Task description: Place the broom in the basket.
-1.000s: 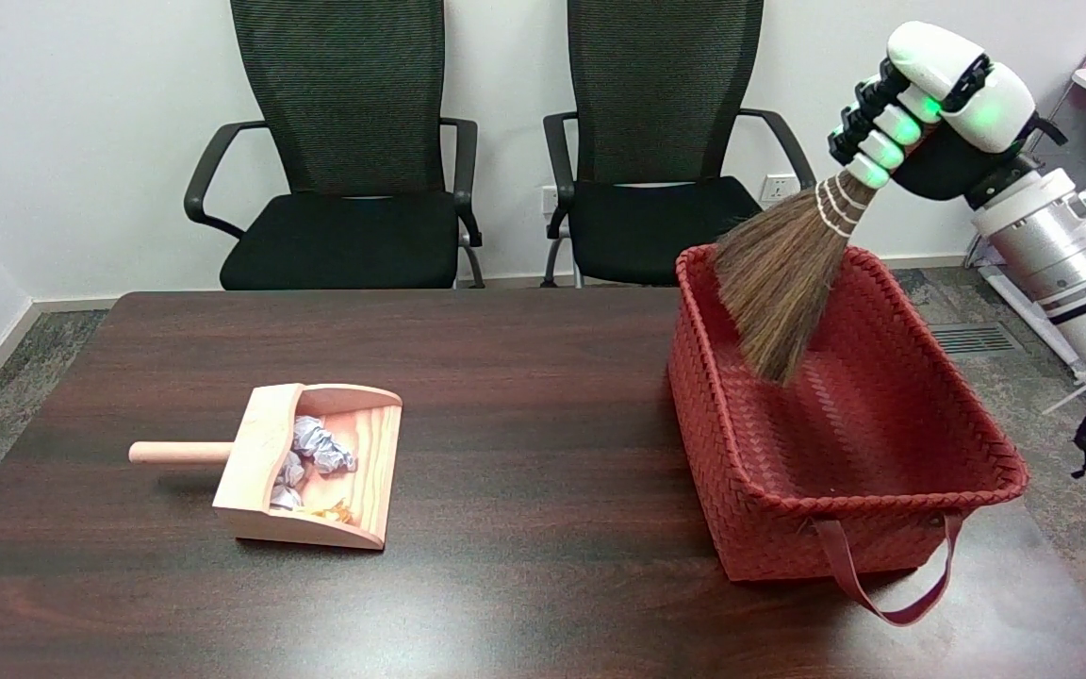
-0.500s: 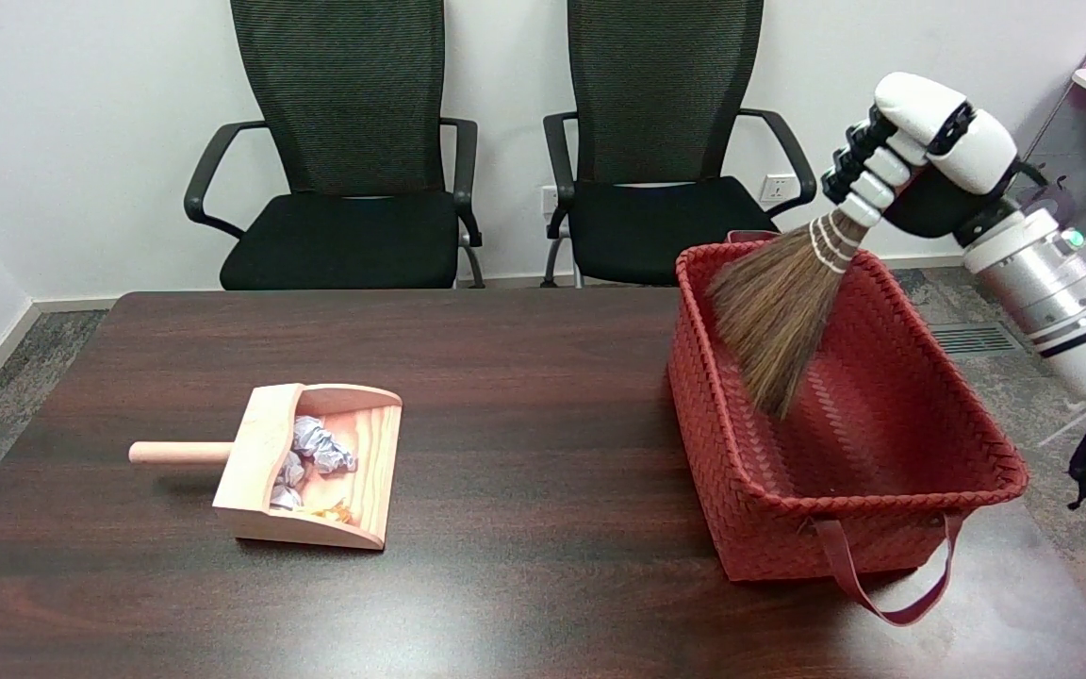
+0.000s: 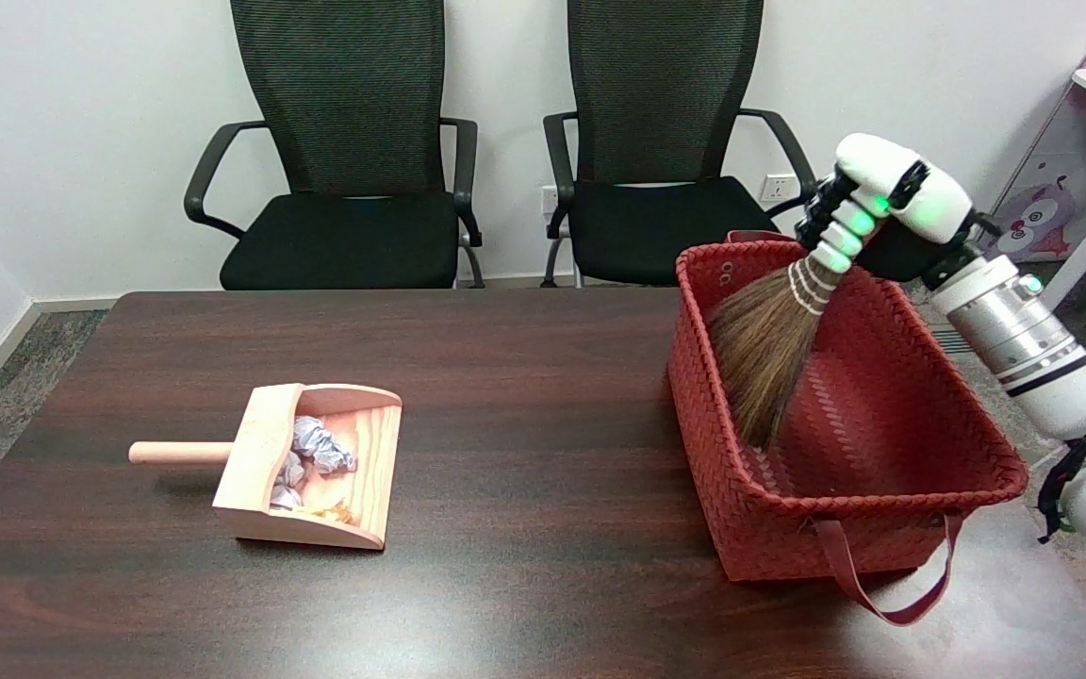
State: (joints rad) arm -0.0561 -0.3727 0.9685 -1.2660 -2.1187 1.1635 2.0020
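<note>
The right hand (image 3: 868, 212), raised above the far rim of the red woven basket (image 3: 967, 443), grips the brown straw broom (image 3: 769, 354) by its bound top; bristles slant down-left from the hand, inside the basket.

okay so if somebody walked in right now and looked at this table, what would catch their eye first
Most likely the red woven basket at the table's right end, with the right hand above its far rim holding a straw broom whose bristles hang down inside it. Next, the wooden dustpan left of centre on the dark table, with crumpled paper scraps in it.
</note>
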